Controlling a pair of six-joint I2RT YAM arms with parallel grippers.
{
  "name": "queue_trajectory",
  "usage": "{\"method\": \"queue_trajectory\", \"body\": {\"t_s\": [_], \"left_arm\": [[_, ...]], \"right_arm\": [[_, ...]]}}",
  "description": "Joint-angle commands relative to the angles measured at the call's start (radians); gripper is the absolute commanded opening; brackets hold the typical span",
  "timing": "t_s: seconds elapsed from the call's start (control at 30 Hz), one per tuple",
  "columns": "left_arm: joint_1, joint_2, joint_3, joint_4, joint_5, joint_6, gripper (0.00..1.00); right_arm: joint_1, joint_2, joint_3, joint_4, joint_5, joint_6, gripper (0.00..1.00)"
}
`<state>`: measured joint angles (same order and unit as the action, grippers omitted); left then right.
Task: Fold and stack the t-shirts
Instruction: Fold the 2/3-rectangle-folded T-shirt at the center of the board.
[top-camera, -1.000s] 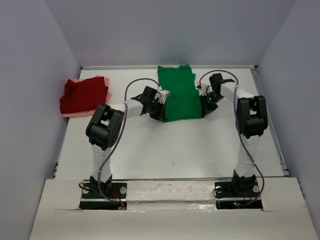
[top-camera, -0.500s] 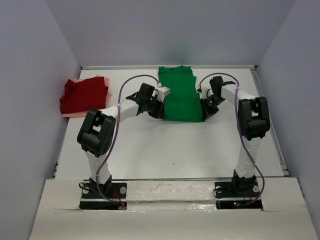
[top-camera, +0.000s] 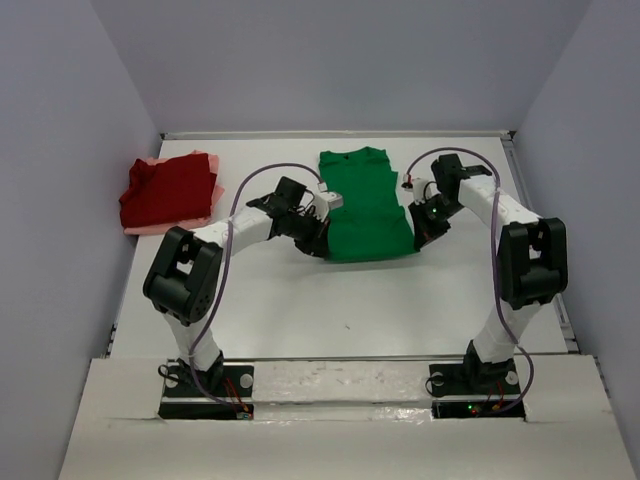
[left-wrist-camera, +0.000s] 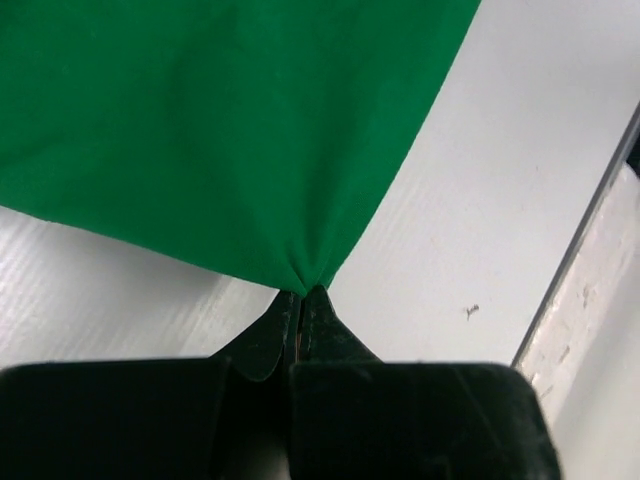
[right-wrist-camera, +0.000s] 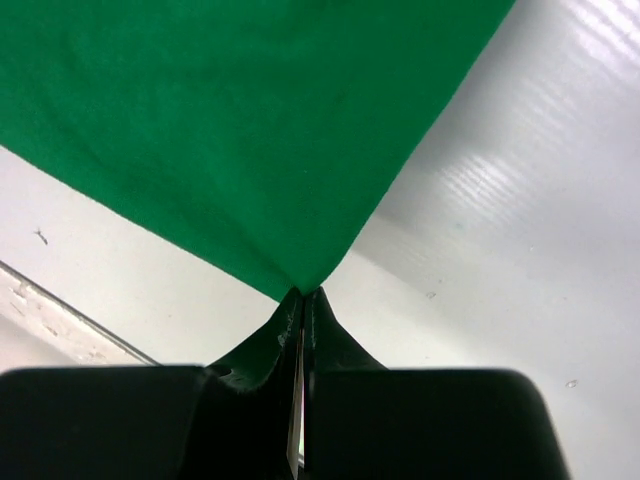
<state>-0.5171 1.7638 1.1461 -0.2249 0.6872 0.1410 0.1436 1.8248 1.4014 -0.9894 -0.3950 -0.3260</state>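
Found dark red t-shirt (top-camera: 168, 190) stacked on pale pink t-shirt (top-camera: 150, 163), bench (top-camera: 300, 310) left. Found left pincer (top-camera: 318, 241) clamped on near-left corner of green t-shirt (top-camera: 368, 205), spread mid-bench, long axis running away from both arms. Found right pincer (top-camera: 420, 238) pinching near-right corner likewise.

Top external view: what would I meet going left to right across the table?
dark red t-shirt → left claw, pinching a near corner → green t-shirt → right claw, pinching the other near corner
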Motion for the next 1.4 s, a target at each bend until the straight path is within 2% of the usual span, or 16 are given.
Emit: {"method": "queue_trajectory", "body": {"t_s": [0.0,0.03,0.13,0.23,0.47,0.57,0.87,1.37], "left_arm": [[-0.018,0.029,0.049,-0.167,0.084,0.106,0.00],[-0.027,0.046,0.062,-0.204,0.095,0.132,0.00],[-0.049,0.127,0.154,-0.460,0.152,0.260,0.00],[-0.073,0.177,0.161,-0.571,0.192,0.363,0.00],[-0.098,0.059,0.132,-0.508,0.189,0.370,0.00],[-0.101,-0.028,0.135,-0.466,0.163,0.330,0.00],[-0.104,-0.159,0.123,-0.438,0.068,0.325,0.00],[-0.103,-0.214,0.110,-0.386,-0.032,0.309,0.00]], "right_arm": [[-0.002,-0.073,-0.034,-0.074,-0.010,-0.033,0.00],[-0.002,-0.081,-0.042,-0.077,-0.015,-0.036,0.00],[-0.002,-0.099,-0.067,-0.098,-0.011,-0.050,0.00],[-0.002,-0.110,-0.085,-0.115,-0.013,-0.061,0.00],[0.007,-0.140,-0.096,-0.135,-0.039,-0.058,0.00],[0.016,-0.165,-0.094,-0.152,-0.053,-0.062,0.00],[0.036,-0.243,-0.056,-0.213,-0.077,-0.071,0.00],[0.045,-0.179,0.152,-0.243,-0.054,-0.087,0.00]]}}
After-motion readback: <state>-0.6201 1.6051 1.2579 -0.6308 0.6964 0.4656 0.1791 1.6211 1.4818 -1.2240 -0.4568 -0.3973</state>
